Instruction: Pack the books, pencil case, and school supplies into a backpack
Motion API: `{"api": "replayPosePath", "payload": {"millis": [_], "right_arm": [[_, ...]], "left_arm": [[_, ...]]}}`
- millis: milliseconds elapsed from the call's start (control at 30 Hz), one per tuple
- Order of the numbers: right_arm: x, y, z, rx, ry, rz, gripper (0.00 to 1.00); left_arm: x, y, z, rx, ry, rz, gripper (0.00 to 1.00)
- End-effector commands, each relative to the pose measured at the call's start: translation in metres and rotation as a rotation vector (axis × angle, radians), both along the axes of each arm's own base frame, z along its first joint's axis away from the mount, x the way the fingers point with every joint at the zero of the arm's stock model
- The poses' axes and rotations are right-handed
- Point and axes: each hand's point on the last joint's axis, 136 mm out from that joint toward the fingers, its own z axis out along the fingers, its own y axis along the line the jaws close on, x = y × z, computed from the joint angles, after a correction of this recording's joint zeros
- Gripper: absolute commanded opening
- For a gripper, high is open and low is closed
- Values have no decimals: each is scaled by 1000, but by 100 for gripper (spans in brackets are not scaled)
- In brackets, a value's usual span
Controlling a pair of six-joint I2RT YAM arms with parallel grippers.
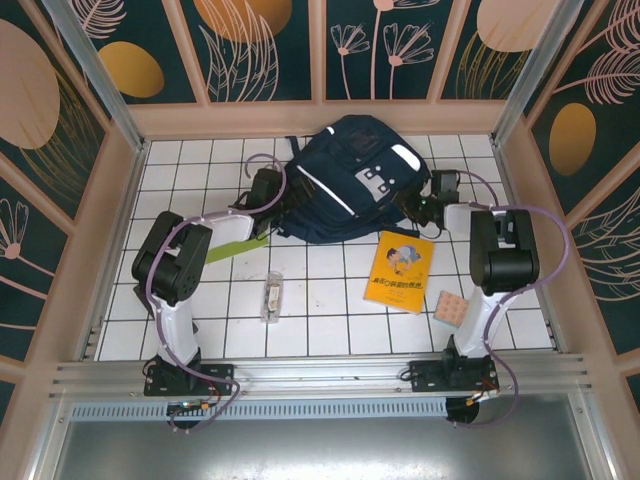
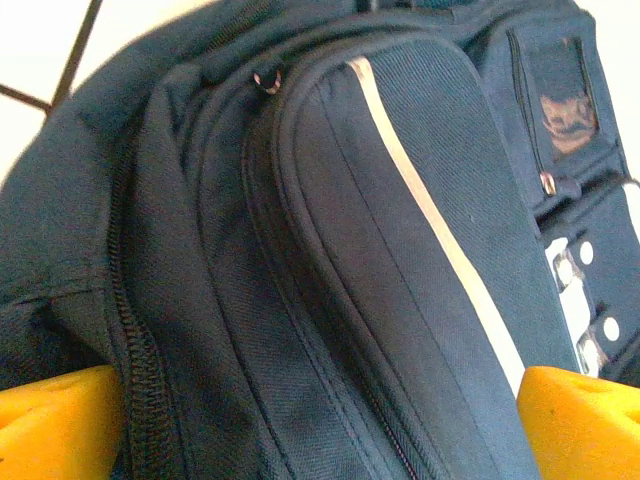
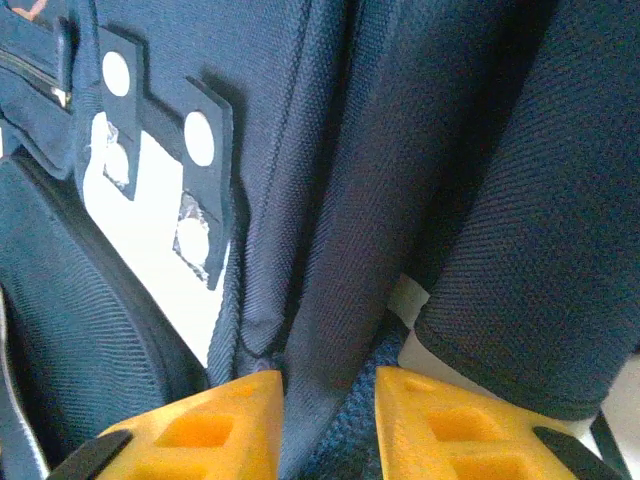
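The white tiled table (image 1: 330,320) carries everything. The navy backpack (image 1: 345,180) (by far the biggest thing here) lies at the far middle of it, front up, with its white stripes and grey patches showing. From the left wrist, the backpack (image 2: 330,250) shows its zip lines, one white stripe and a small zip pull near the top. From the right wrist, the backpack (image 3: 400,200) shows folds of fabric and a grey patch with white dots.

The orange-yellow book (image 1: 403,270) lies flat, cover up, just near of the backpack's right corner and close to the right arm. The lime-green book (image 1: 235,250) lies flat at the backpack's near left, partly hidden under the left arm. The pinkish pad (image 1: 450,309) sits to the near right of the orange-yellow book, beside the right arm's base column. The clear oblong box (image 1: 271,297) lies alone in the near middle of the table, well apart from the backpack.

The left claw (image 2: 320,425) is spread wide over the backpack's left side, a yellow fingertip at each lower corner of its view. The right claw (image 3: 325,420) is at the backpack's right side, its fingers narrowed around a fold of navy fabric; I cannot tell whether they truly pinch it.
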Motion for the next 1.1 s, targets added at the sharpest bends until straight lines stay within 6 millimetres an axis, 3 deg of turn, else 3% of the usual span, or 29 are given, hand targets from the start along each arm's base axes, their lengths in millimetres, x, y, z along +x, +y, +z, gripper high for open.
{"api": "replayPosePath", "payload": {"millis": [0, 133, 300, 500, 667, 733, 800, 967, 1067], "right_arm": [[-11, -11, 26, -70, -42, -15, 46], [-26, -24, 31, -91, -39, -52, 58], [-31, -31, 14, -86, -2, -67, 61], [-21, -17, -6, 2, 7, -45, 63], [-7, 7, -9, 87, -34, 2, 61], [-1, 14, -13, 90, -27, 13, 55], [1, 17, -9, 106, -40, 13, 39], [-4, 26, 27, 157, -105, 44, 2], [-13, 37, 57, 185, -141, 72, 0]], "left_arm": [[17, 26, -8, 61, -1, 58, 99], [17, 30, -5, 54, -2, 56, 99], [8, 26, -8, 14, 16, 40, 99], [-2, 25, -8, -23, 27, 37, 99], [-6, 27, -11, -18, 35, 37, 99], [-6, 27, -13, -12, 40, 34, 99], [-4, 28, -15, -3, 37, 41, 99], [13, 33, -25, 24, 36, 67, 99], [29, 35, -21, 34, 12, 84, 99]]}}
